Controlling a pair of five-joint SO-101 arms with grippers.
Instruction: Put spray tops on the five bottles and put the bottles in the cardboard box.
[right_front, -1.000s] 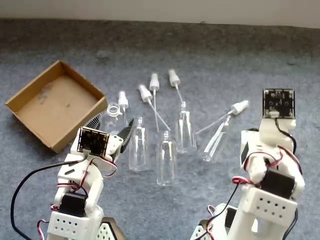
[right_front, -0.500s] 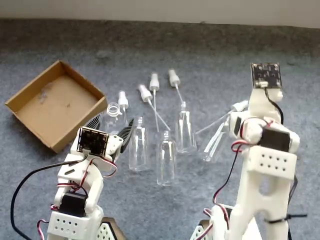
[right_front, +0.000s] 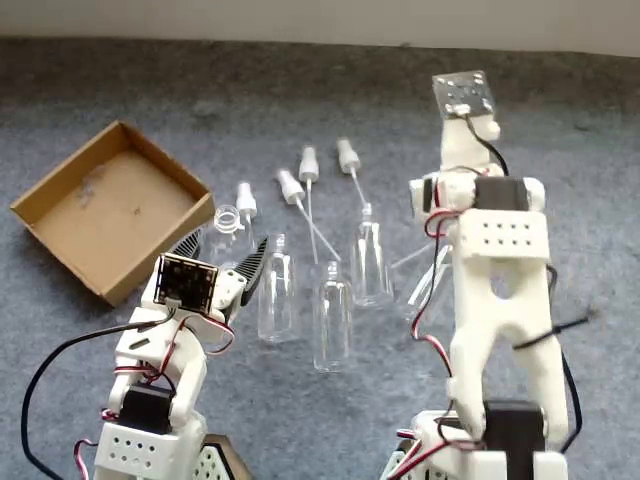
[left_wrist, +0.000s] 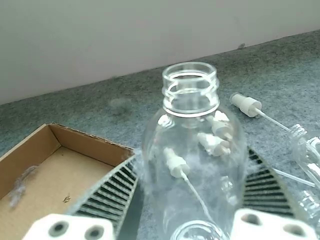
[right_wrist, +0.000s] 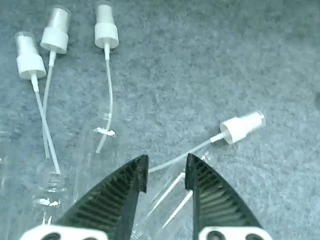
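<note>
My left gripper (left_wrist: 192, 160) is shut on a clear open-necked bottle (left_wrist: 190, 100), its ribbed fingers against both sides. In the high view that bottle (right_front: 228, 222) stands tilted beside the cardboard box (right_front: 110, 205). Three more bottles (right_front: 275, 290) (right_front: 332, 312) (right_front: 371, 262) lie in a row, and a fourth (right_front: 428, 290) is partly behind the right arm (right_front: 495, 260). Several spray tops (right_front: 309, 163) lie beyond them. My right gripper (right_wrist: 166, 167) hangs open above the carpet, with the tube of one spray top (right_wrist: 242, 127) running under its tips. Other spray tops (right_wrist: 106, 27) lie farther off.
The cardboard box (left_wrist: 35, 165) is open and holds only a bit of fluff. Grey carpet (right_front: 560, 180) runs to a pale wall at the back, with free room to the right of the bottles.
The right arm has dipped a little and swung forward and leftward over the rightmost bottle and spray top, covering them in the high view. The left arm and its bottle have not moved.
</note>
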